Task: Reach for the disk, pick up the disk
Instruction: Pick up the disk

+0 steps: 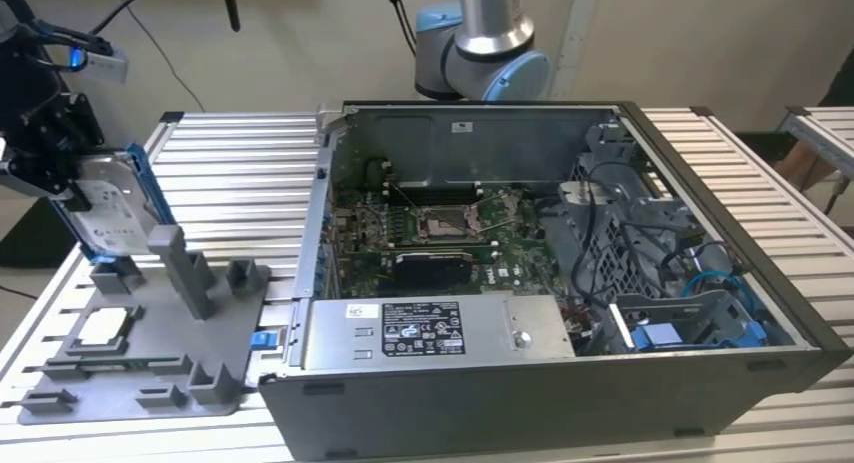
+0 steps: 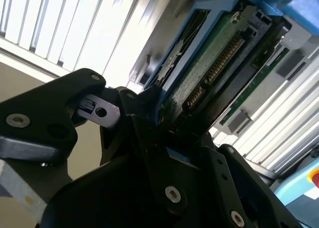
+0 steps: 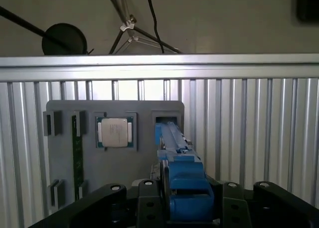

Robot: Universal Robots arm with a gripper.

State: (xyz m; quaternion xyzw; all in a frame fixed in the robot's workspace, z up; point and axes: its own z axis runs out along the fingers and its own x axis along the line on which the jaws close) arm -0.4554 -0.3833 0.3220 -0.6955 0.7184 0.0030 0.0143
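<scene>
Blue-framed disk (image 1: 120, 188) upright, white label (image 1: 110, 225) print illegible; claw (image 3: 187, 190) clamped on its edge.

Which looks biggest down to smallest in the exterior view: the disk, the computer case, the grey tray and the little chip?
1. computer case
2. grey tray
3. disk
4. chip
No two of them look close in size here.

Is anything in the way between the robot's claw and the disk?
No, nothing visible is. In the second wrist view the gripper is closed on the disk, gripping its blue-framed edge. In the exterior view the disk stands upright above the grey tray.
</scene>
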